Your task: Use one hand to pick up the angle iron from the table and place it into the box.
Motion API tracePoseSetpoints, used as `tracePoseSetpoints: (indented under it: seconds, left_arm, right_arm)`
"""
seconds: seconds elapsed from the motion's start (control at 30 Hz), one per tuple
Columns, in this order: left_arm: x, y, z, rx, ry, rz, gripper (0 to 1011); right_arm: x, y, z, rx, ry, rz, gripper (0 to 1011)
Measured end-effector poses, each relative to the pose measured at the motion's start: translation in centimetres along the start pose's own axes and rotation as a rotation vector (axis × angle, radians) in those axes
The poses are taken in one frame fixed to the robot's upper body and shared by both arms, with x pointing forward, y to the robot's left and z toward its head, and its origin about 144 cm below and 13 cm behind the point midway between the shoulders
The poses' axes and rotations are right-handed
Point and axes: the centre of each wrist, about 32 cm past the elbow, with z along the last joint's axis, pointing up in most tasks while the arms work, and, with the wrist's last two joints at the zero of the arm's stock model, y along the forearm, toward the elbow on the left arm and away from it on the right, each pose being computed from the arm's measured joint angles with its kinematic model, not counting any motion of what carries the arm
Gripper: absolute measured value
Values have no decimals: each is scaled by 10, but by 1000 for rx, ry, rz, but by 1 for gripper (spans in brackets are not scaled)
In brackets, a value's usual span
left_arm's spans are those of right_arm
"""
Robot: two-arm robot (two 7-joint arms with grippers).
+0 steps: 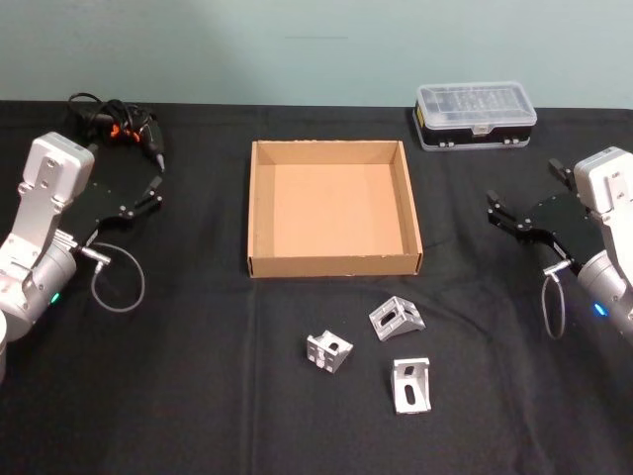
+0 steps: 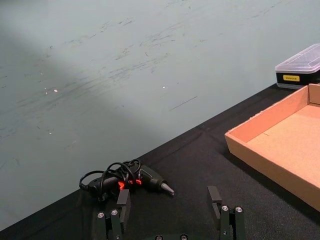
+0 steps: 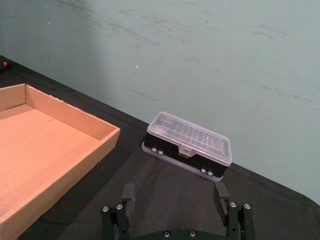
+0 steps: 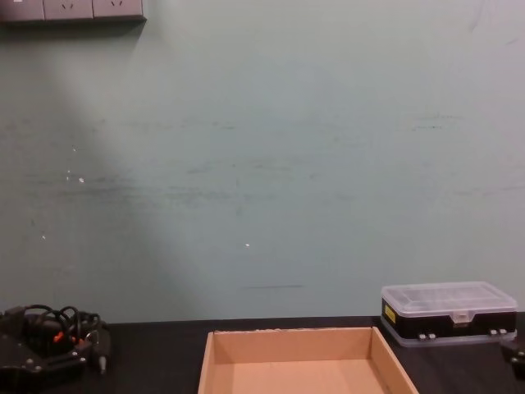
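Three silver angle irons lie on the black table (image 1: 178, 406) in front of the box: one at the left (image 1: 328, 350), one nearer the box (image 1: 397, 318) and one closest to me (image 1: 411, 385). The tan cardboard box (image 1: 334, 263) stands empty at the table's middle; its wall also shows in the left wrist view (image 2: 270, 165) and the right wrist view (image 3: 75, 175). My left gripper (image 1: 153, 188) hovers left of the box, open (image 2: 169, 200) and holding nothing. My right gripper (image 1: 499, 213) hovers right of the box, open (image 3: 174, 194) and also empty.
A small black case with a clear lid (image 1: 476, 116) sits at the back right, beyond the right gripper (image 3: 187, 145). A black clump of looped cables with orange-red bits (image 1: 119, 124) lies at the back left, beyond the left gripper (image 2: 127, 179). A pale green wall closes off the back.
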Motion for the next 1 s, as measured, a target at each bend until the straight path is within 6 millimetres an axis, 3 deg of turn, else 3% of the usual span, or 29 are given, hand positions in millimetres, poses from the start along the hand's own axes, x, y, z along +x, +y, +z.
tracePoseSetpoints:
  seconds: [1.0]
  left_arm:
    - [0,0,0,0,0,0,1000]
  right_arm:
    - [0,0,0,0,0,0,1003]
